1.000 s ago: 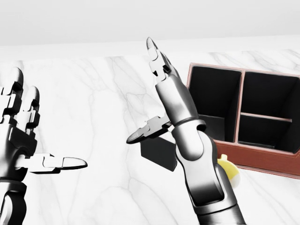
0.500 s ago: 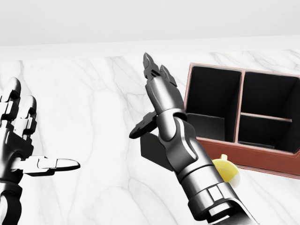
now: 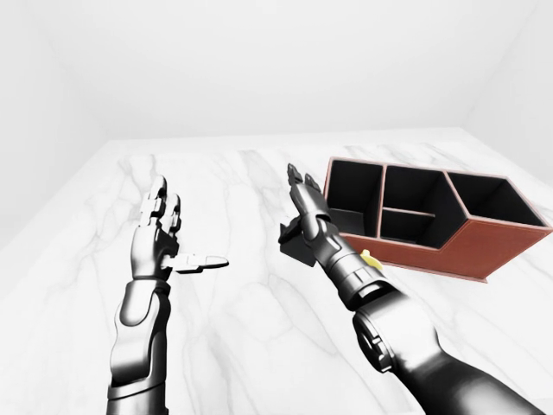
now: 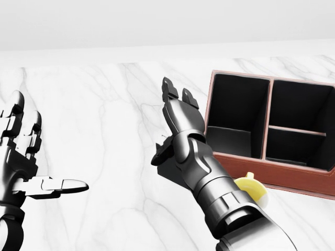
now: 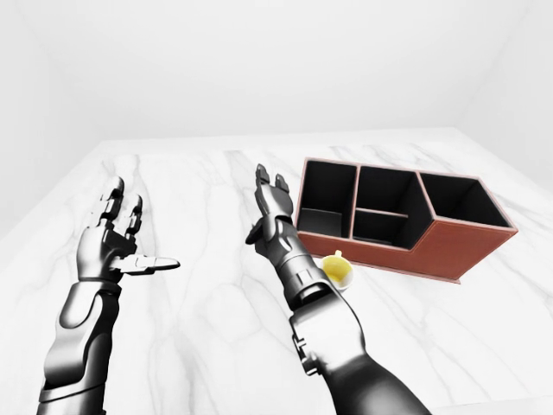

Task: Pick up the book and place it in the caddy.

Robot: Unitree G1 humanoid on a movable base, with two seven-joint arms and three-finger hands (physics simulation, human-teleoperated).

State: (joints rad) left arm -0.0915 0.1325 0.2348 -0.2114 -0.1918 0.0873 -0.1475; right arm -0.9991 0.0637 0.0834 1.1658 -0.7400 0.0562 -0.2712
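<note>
Bare marble table [image 3: 225, 346] lies open between the two arms. The caddy [image 5: 449, 246] walls off the right, a yellow cup [image 5: 336, 270] just beside it.

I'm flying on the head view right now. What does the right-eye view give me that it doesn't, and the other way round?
Only the right-eye view shows the caddy's third, rightmost compartment, the whole yellow cup, and both forearms. Only the head view shows the dark book beside the right wrist; in the right-eye view the arm hides it. Both show the open left hand, the open right hand raised by the caddy, and the marble table.
</note>
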